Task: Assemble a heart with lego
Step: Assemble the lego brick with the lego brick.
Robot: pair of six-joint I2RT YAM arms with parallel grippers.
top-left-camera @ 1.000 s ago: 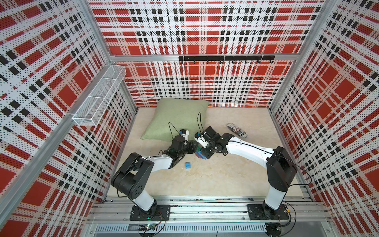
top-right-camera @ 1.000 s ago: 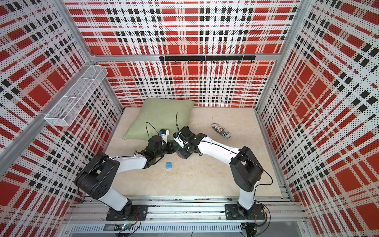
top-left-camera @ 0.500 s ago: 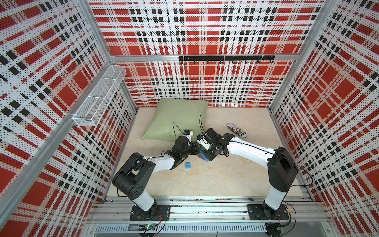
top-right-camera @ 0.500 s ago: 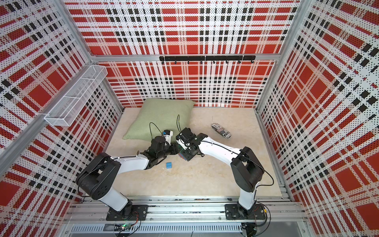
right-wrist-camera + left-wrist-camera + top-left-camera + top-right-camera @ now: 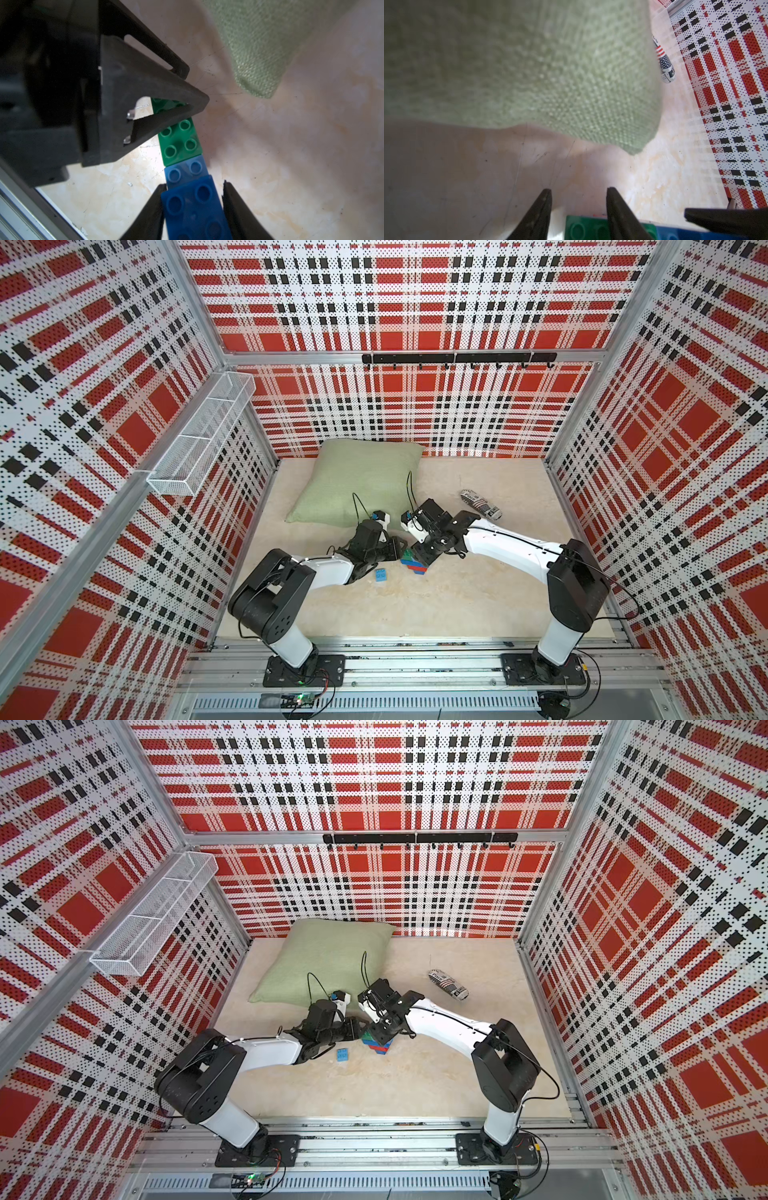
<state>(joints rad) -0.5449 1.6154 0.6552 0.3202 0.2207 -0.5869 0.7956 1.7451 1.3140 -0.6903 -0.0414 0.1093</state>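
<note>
Top views both show the two white-and-black arms folded low from the front rail, elbows bent outward. Their wrists meet mid-floor just in front of the soft, woven green pillow. The left gripper and right gripper come tip to tip over the heart. The heart is a small stepped cluster of glossy bricks banded green, blue and red, and it sits on the pale marbled floor. A loose blue brick lies just beside the heart on the left arm's side, touching neither claw. A printed roll lies well apart, nearer the back wall.

Left wrist view: the left gripper has its matte black pointed fingers standing apart, with bare floor visible between the tips. One finger crosses over the studded green brick and the other stands clear of the brick's edge, so this claw is parted and grips nothing. The coarse-weave pillow fills the space beyond.

Right wrist view: the right gripper straddles the dark blue brick at one end of the heart's top row. One finger lies against the brick's side and the other sits very close. I cannot tell whether this claw is squeezing the brick. Beyond it run a light blue brick and the green brick, all with round hollow studs. The left gripper, with its triangular cut-out finger, covers the green brick's far end.
</note>
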